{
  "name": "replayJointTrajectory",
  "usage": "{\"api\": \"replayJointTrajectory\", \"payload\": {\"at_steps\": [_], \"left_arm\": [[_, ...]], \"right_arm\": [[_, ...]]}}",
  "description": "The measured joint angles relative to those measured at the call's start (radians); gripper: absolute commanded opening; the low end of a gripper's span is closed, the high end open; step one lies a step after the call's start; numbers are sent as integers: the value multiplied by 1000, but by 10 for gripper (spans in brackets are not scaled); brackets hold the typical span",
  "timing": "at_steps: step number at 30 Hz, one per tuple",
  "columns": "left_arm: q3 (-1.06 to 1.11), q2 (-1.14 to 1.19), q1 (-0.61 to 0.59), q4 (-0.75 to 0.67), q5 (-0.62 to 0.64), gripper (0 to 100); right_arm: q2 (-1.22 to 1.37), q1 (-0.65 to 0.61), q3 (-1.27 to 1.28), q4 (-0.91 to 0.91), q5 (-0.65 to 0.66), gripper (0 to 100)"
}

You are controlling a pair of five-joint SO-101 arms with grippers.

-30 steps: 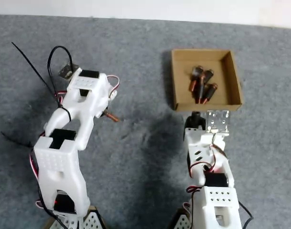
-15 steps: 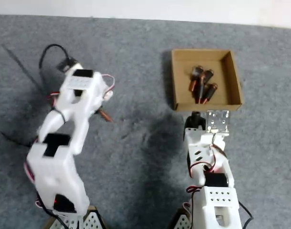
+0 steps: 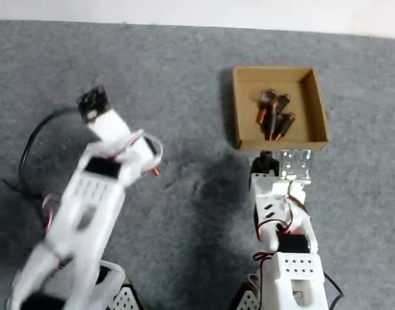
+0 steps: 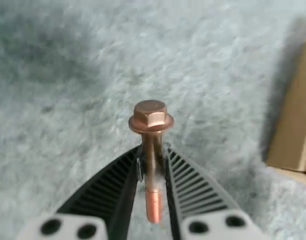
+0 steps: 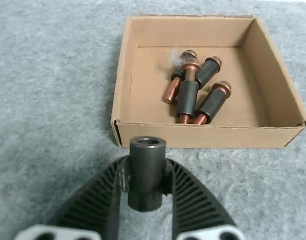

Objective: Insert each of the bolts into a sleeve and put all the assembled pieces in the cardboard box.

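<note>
My left gripper is shut on a copper bolt, held by its shank with the hex head pointing away from the wrist. From above, the bolt's tip pokes out beside the left arm at the left of the grey mat. My right gripper is shut on a black sleeve, upright with its bore open, just in front of the cardboard box. The box holds several assembled bolt-and-sleeve pieces, also seen from above as assembled pieces.
Grey carpet-like mat covers the table. A black cable loops beside the left arm. The right arm's black sleeve sits close to the box's near wall.
The left arm has risen and tilted, lifting the copper bolt higher above the mat. The right arm has kept still with the sleeve.
</note>
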Motion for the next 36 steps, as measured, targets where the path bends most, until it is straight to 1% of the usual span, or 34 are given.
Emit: {"api": "replayJointTrajectory", "payload": {"at_steps": [4,7,10,14,21,28,31,34,36], "left_arm": [[235,-250,5,-178,-66,4],[359,-425,8,-262,-112,4],[457,-589,8,-310,-135,4],[575,-781,54,-364,-140,4],[724,-1097,61,-390,-140,4],[730,-1129,63,-486,-140,4],[730,-1129,61,-525,-140,4],[730,-1129,61,-559,-140,4],[730,-1129,63,-585,-140,4]], "right_arm": [[0,-34,0,0,0,4],[0,-37,0,0,3,4],[0,-52,0,0,3,4],[0,-114,0,0,3,4],[0,-127,0,0,3,4],[0,-140,0,0,6,4],[0,-195,0,0,6,4],[0,-276,0,0,6,4],[0,-328,0,0,40,4]]}}
